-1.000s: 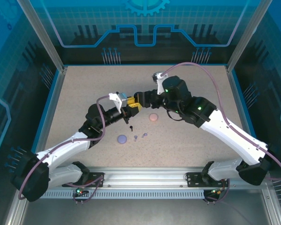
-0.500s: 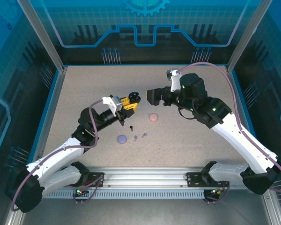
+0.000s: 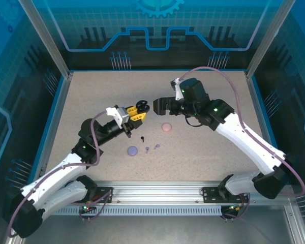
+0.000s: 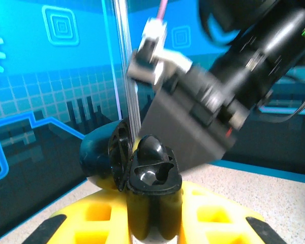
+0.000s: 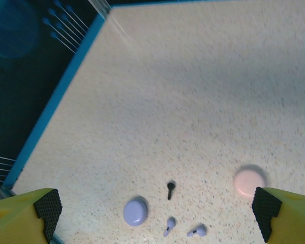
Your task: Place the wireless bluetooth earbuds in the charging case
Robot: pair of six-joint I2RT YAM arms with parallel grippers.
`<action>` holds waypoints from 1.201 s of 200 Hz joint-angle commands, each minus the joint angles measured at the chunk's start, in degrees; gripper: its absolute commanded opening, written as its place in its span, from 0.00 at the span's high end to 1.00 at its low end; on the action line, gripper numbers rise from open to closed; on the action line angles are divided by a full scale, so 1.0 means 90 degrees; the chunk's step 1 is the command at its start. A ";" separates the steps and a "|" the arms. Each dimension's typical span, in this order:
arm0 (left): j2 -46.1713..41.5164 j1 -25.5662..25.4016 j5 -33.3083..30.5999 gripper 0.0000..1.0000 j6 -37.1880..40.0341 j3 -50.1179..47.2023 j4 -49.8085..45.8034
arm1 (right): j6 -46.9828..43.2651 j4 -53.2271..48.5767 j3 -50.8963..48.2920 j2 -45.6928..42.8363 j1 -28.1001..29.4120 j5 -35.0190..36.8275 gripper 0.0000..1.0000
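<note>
The black charging case (image 4: 142, 173) is clamped between the left fingers (image 4: 208, 216). The right fingers (image 5: 290, 213) are spread wide, with nothing held.

Below me lies a speckled beige table (image 3: 91, 96), bordered by a blue rim (image 3: 49, 129). Aluminium posts (image 3: 44, 38) stand at its far corners. The blue back panel (image 3: 157, 30) carries a gear emblem (image 3: 158, 6). A slotted metal rail (image 3: 157, 192) runs along my near edge
</note>
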 commanded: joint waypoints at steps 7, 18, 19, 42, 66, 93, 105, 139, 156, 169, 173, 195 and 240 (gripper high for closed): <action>-0.0568 -0.0033 0.0102 1.00 0.0193 0.0260 -0.0414 | 0.0477 -0.0251 0.0049 0.0716 -0.0001 -0.0154 0.06; -0.0752 -0.0035 0.0075 1.00 0.0242 0.0270 -0.0555 | 0.0554 -0.0267 0.0109 0.1082 0.0073 -0.0181 0.11; -0.0767 -0.0035 0.0081 1.00 0.0243 0.0270 -0.0570 | 0.0563 -0.0277 0.0115 0.1113 0.0085 -0.0176 0.11; -0.1103 -0.0034 0.0053 1.00 0.0315 0.0299 -0.0827 | 0.0639 -0.0571 0.0465 0.1917 0.0267 -0.0168 0.18; -0.1384 -0.0031 0.0070 1.00 0.0375 0.0328 -0.1064 | 0.0670 -0.0919 0.0855 0.2684 0.0494 -0.0095 0.22; -0.1640 -0.0029 0.0096 1.00 0.0417 0.0348 -0.1271 | 0.0687 -0.1167 0.1198 0.3304 0.0700 0.0051 0.25; -0.1719 -0.0033 0.0114 1.00 0.0420 0.0348 -0.1321 | 0.0735 -0.1204 0.1266 0.3508 0.0772 0.0088 0.28; -0.1896 -0.0029 0.0098 1.00 0.0427 0.0373 -0.1457 | 0.0820 -0.1288 0.1553 0.4154 0.0961 -0.0024 0.33; -0.1939 -0.0029 0.0088 1.00 0.0470 0.0368 -0.1503 | 0.0809 -0.1417 0.1810 0.4479 0.1065 -0.0044 0.36; -0.1953 -0.0030 0.0079 1.00 0.0502 0.0374 -0.1542 | 0.0823 -0.1504 0.1990 0.4719 0.1125 -0.0057 0.38; -0.1962 -0.0033 0.0086 1.00 0.0507 0.0377 -0.1554 | 0.0826 -0.1515 0.2041 0.4783 0.1138 -0.0061 0.39; -0.1974 -0.0035 0.0087 1.00 0.0518 0.0377 -0.1594 | 0.0845 -0.1585 0.2280 0.5117 0.1191 -0.0071 0.43; -0.2010 -0.0030 0.0071 1.00 0.0506 0.0368 -0.1602 | 0.0789 -0.1734 0.2696 0.5628 0.1256 0.0005 0.51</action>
